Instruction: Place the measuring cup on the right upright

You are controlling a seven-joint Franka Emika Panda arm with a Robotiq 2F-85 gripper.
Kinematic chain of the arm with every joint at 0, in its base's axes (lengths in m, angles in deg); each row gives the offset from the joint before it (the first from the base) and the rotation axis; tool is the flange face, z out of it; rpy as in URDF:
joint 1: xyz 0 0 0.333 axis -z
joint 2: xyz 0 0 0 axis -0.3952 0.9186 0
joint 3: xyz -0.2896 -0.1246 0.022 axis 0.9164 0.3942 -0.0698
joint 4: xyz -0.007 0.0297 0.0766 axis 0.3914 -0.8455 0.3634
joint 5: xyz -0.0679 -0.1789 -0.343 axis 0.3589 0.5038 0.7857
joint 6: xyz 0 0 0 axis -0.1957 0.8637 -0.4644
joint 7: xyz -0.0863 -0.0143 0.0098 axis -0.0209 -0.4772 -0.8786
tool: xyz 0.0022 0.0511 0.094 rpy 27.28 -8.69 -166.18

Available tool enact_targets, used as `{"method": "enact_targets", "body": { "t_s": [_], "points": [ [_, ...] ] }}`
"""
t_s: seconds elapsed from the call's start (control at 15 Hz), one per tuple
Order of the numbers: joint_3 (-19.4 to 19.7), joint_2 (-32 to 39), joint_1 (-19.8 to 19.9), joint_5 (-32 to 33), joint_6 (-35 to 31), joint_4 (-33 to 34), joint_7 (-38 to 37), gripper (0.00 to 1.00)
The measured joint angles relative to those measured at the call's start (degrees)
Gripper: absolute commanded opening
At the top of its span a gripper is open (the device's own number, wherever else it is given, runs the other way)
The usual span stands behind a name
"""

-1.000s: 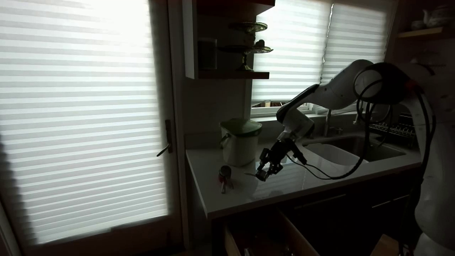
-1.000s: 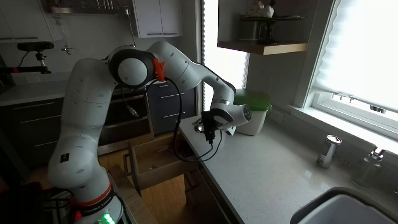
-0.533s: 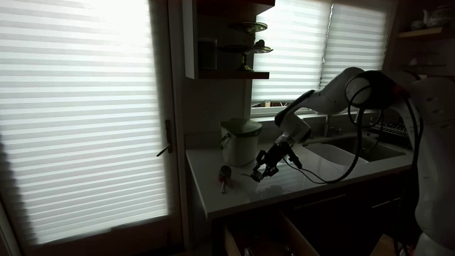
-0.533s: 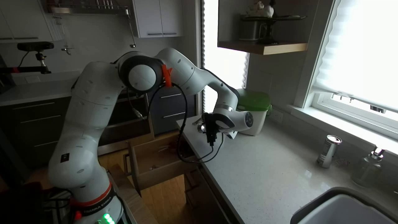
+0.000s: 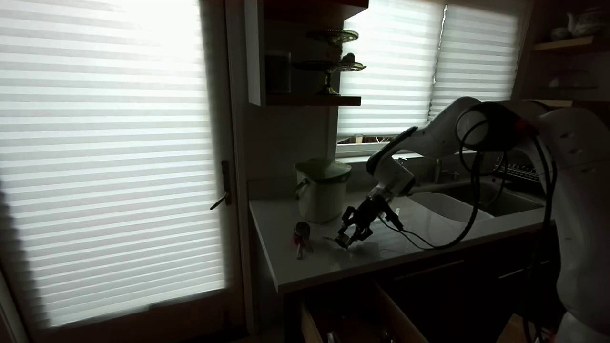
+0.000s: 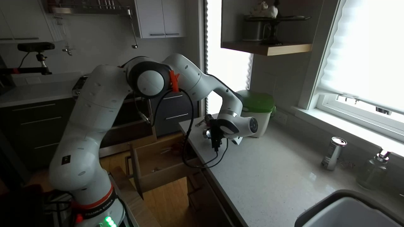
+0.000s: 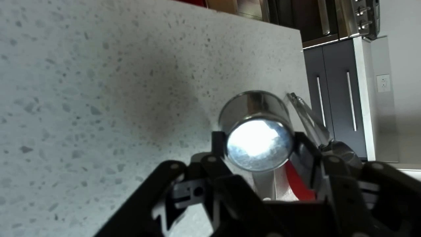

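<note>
- Since the gripper (image 7: 259,144) pinches the measuring cup (image 7: 256,133), that's where the cup is: between the pads (image 7: 218,144), which bear on opposite sides of the round wall.
- Attitude: looks off plumb. Bright round face, probably the base, looks back toward the hand; mouth would then point away from it. Exact tilt hard to read (dim scene, black hand, no help).
- Height: low, under the hand, over the counter (image 7: 82,148). Touching or just clear? Can't tell.
- Handling, my guess: thin polished metal, so light, stiff, slick. Won't crack; could dent if squeezed hard.
- Weak point: flat pads on a curved wall, so narrow contact. Handle (image 7: 264,185) sticks out past the pads; if it catches, the cup could swivel in the grip.
- Where to hold: about here, wall across the diameter. I'd avoid handle only, long lever.
- Next likely needs no wrist rotation: just open the fingers and release the cup here.
- Watch: red-tinged cup (image 5: 301,230) is near, ahead of the hand, and the handle points roughly its way.
</note>
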State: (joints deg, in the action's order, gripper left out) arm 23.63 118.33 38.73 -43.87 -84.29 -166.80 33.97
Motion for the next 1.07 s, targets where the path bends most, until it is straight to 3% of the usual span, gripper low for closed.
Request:
{"method": "enact_targets", "body": {
  "t_s": [0.13,0.27,0.6,0.87,1.0,1.07],
  "points": [
    [0.05,0.25,-0.08,0.00,-0.19,0.26,-0.10,0.51],
    [0.10,0.31,-0.11,0.00,-0.49,0.45,-0.31,0.53],
    [0.43,0.46,-0.31,0.03,-1.94,1.00,-0.89,0.82],
    [0.61,0.50,-0.50,0.03,-2.20,1.40,-1.17,0.80],
    [0.73,0.53,-0.50,0.03,-2.21,1.47,-1.21,0.86],
    [0.79,0.53,-0.51,0.03,-2.21,1.48,-1.23,0.96]
  ]
}}
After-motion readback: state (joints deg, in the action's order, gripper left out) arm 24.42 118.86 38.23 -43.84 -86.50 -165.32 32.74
